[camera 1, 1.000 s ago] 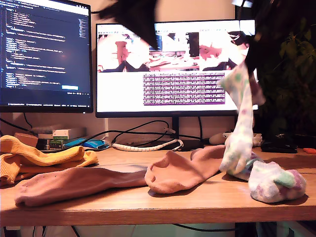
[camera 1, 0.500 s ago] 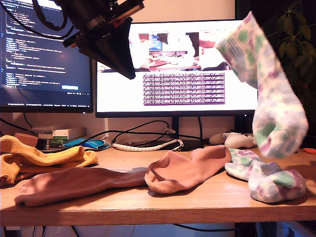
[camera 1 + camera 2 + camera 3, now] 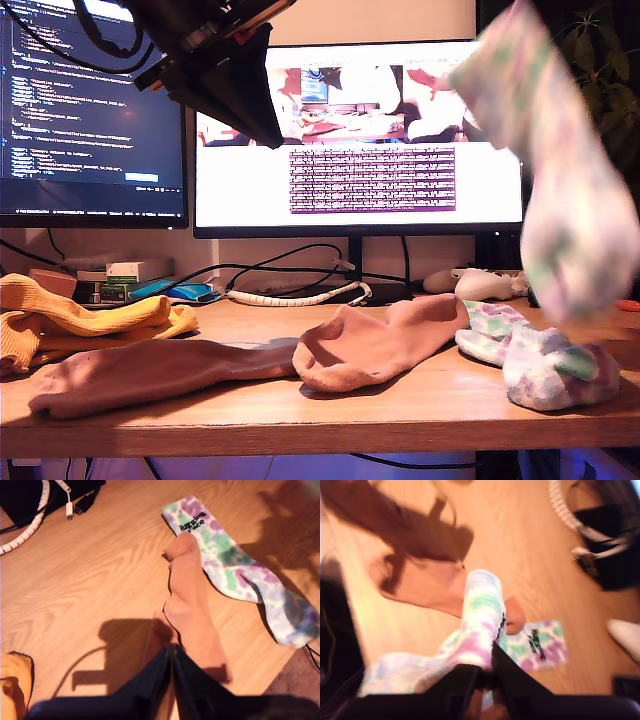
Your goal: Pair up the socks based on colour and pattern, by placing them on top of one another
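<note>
My second gripper [image 3: 492, 666] is shut on a white sock with green and pink blotches [image 3: 481, 622]. That sock [image 3: 560, 190] hangs blurred in the air at the exterior view's right, above its mate [image 3: 545, 365] lying on the table. Two salmon-pink socks [image 3: 150, 372] [image 3: 380, 345] lie across the middle of the table. Mustard-yellow socks [image 3: 70, 320] are heaped at the exterior view's left. My first gripper [image 3: 266, 130] hangs high at the exterior view's upper left, shut [image 3: 171, 657] with nothing in it, above a pink sock [image 3: 192, 615] and the lying blotched sock [image 3: 235, 565].
Two monitors [image 3: 360, 140] stand at the back of the wooden table [image 3: 420, 410]. A white coiled cable [image 3: 295, 297], a blue packet [image 3: 185, 292], small boxes [image 3: 125, 272] and a white mouse [image 3: 485, 283] lie behind the socks. A plant [image 3: 605, 90] stands at the exterior view's right.
The blotched sock has been lifted off the table and now swings blurred at the exterior view's right. My first gripper came down into view at that view's upper left.
</note>
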